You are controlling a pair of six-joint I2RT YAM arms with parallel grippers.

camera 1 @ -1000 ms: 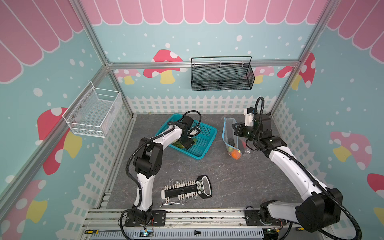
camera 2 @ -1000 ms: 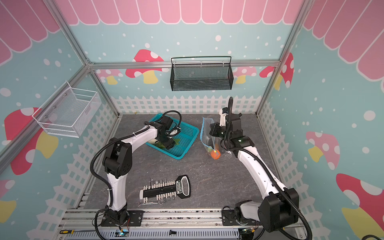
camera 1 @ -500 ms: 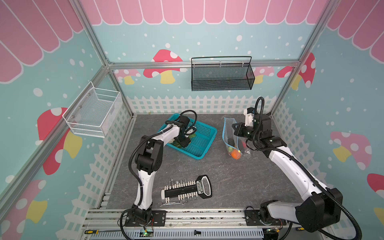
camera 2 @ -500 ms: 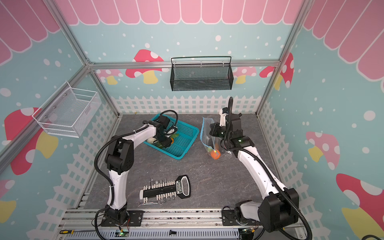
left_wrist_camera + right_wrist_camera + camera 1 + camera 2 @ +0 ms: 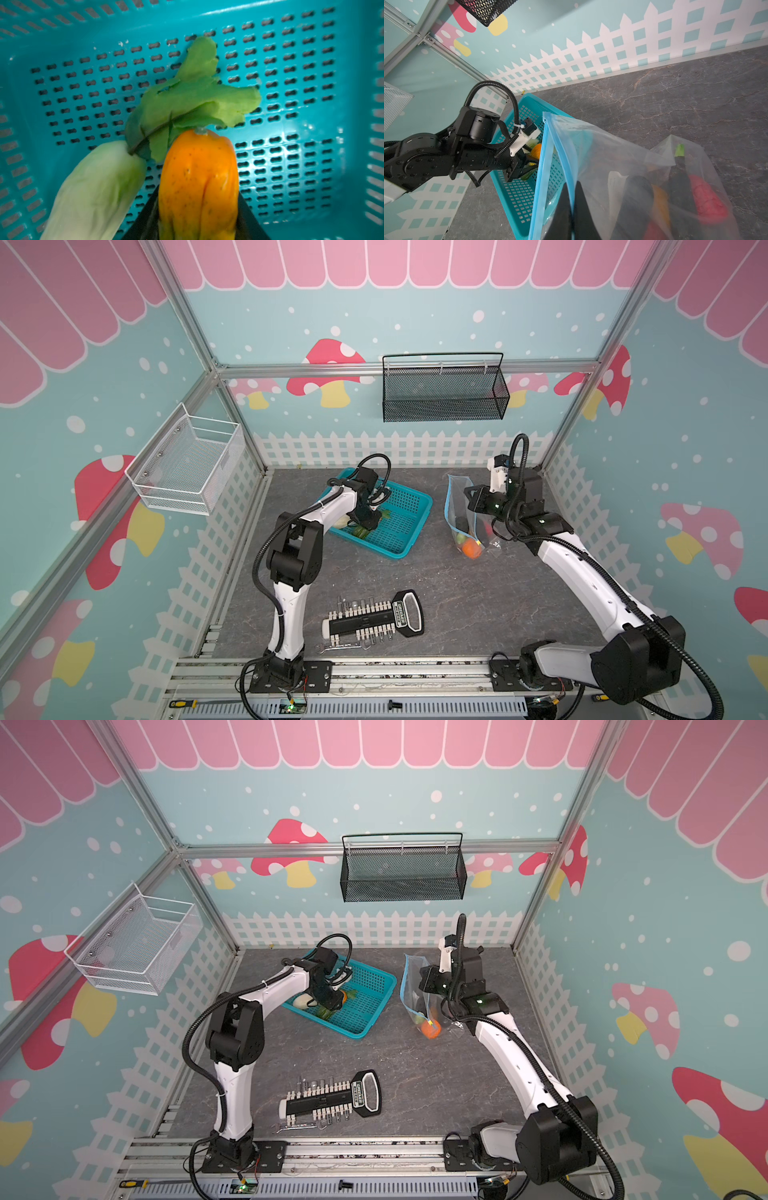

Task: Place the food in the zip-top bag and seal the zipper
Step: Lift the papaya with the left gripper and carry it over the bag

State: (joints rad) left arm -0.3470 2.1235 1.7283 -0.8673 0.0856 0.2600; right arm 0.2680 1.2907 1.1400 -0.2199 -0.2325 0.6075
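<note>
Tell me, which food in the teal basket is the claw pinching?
The orange one: the left claw has a black finger pressed on each side of it. The white-green cabbage lies beside it, outside the grip.

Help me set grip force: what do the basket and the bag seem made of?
The basket looks like rigid moulded plastic, teal and glossy: bright highlights, punched slots. The bag seems thin clear plastic film: see-through, creased, shiny.

**Two Arms at Work Over Basket and Bag**

The left gripper (image 5: 368, 524) dips into the teal basket (image 5: 409, 526) among toy food (image 5: 360, 532). The right gripper (image 5: 471, 506) holds the clear zip-top bag (image 5: 456, 499) upright, an orange piece (image 5: 471, 548) inside. A bit set (image 5: 374, 617) lies well apart.
</note>
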